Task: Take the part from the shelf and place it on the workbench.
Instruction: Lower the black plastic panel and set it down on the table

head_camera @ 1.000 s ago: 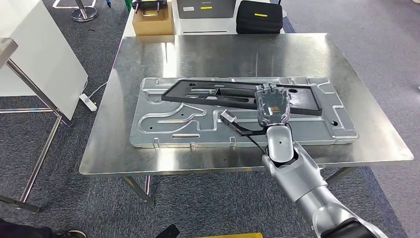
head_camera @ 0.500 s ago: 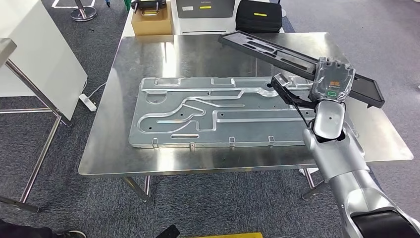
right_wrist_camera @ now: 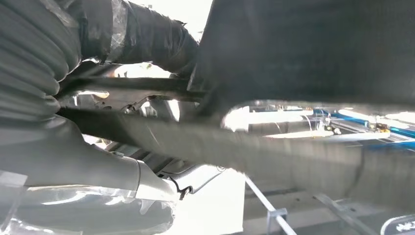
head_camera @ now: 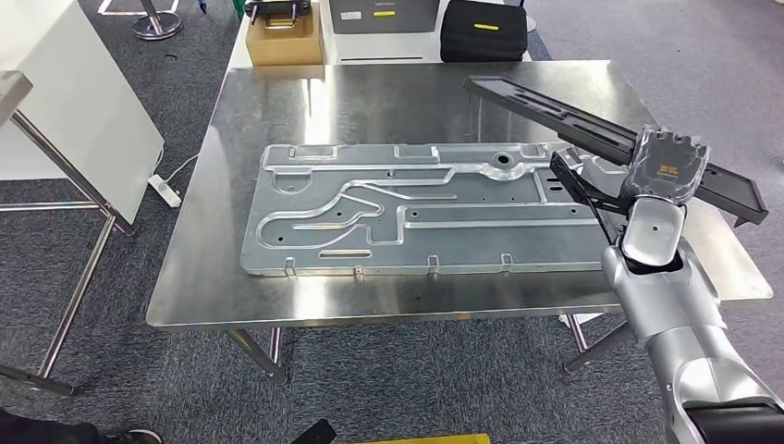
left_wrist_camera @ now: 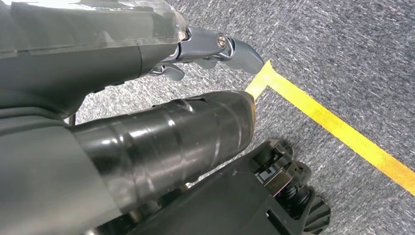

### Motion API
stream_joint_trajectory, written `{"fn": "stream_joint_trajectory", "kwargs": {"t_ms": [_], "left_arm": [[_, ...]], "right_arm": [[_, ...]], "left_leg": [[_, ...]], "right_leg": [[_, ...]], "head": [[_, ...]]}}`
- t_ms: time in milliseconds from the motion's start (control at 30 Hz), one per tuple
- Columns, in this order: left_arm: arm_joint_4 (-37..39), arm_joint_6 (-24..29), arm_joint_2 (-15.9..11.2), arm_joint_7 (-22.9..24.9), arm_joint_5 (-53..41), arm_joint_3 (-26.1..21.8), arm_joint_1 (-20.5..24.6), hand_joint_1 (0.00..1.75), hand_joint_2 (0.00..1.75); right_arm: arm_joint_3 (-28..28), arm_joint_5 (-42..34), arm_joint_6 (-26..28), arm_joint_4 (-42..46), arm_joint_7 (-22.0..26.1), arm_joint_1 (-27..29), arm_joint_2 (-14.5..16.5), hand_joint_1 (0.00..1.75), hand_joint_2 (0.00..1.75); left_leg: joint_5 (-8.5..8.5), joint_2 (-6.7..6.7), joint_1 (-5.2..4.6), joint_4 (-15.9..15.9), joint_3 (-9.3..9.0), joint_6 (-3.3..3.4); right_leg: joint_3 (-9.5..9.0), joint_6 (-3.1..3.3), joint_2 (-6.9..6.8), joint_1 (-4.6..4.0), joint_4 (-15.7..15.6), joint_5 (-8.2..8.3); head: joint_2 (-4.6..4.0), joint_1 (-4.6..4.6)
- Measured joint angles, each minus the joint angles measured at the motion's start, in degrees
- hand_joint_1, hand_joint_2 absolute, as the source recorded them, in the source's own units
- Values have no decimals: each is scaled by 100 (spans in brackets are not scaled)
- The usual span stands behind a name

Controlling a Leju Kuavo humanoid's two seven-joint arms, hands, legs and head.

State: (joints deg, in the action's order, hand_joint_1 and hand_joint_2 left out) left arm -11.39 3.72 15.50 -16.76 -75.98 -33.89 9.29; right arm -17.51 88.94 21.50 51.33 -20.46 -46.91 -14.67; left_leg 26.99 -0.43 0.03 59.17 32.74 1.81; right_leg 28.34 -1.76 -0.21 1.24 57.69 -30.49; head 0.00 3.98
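Note:
A long black plastic part [head_camera: 555,111] is held above the right side of the steel workbench [head_camera: 370,102], tilted, its far end sticking out past the table's right edge. My right hand [head_camera: 666,166] grips it near that end, back of the hand facing up. In the right wrist view the part [right_wrist_camera: 313,49] is a dark blurred mass right in front of the hand [right_wrist_camera: 73,122]. My left hand [left_wrist_camera: 215,46] hangs beside my body over the grey carpet, a finger stretched out with nothing in it.
A large silver stamped metal plate [head_camera: 416,213] lies flat on the middle of the workbench. Behind the table stand a cardboard box [head_camera: 285,42], a grey device [head_camera: 384,14] and a black case [head_camera: 483,32]. A white panel [head_camera: 83,102] leans at the left. Yellow tape [left_wrist_camera: 337,127] marks the floor.
The black part, which lay on the silver plate, has been lifted by my right hand and carried up and to the right, now reaching past the table's right edge.

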Motion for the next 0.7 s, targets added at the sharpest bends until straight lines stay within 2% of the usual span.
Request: {"fn": "stream_joint_trajectory", "kwargs": {"t_ms": [33,133,167,300,467,700], "left_arm": [[0,1,0,1,4,5,0,0,0],[0,3,2,18,10,20,-1,0,0],[-1,3,2,25,13,24,-1,0,0],[0,0,2,28,38,33,-1,0,0],[0,-40,1,14,69,34,-3,0,0],[0,22,0,15,118,79,-5,0,0]], "right_arm": [[-2,40,8,-2,-8,40,-1,142,175],[-55,81,9,2,-103,183,22,32,175],[-90,84,1,4,-147,223,37,7,175],[-256,88,-54,9,-207,308,100,10,175],[-389,100,-83,23,-183,354,172,0,175],[-601,104,-110,94,62,415,353,0,175]], "left_leg": [[0,-1,0,0,1,0],[0,-2,1,-2,2,0],[0,-2,1,-2,1,0],[0,-1,2,-2,0,0],[-1,-2,2,-3,1,0],[-1,-1,1,-3,0,0]], "right_leg": [[-1,0,-3,-1,0,0],[-2,0,-5,-2,1,0],[-2,0,-4,-2,1,0],[-2,0,-4,-2,2,0],[-3,0,-5,-2,2,0],[-4,0,-3,-1,3,0]], "head": [[0,0],[0,0],[0,0],[0,0],[0,0],[0,0]]}}
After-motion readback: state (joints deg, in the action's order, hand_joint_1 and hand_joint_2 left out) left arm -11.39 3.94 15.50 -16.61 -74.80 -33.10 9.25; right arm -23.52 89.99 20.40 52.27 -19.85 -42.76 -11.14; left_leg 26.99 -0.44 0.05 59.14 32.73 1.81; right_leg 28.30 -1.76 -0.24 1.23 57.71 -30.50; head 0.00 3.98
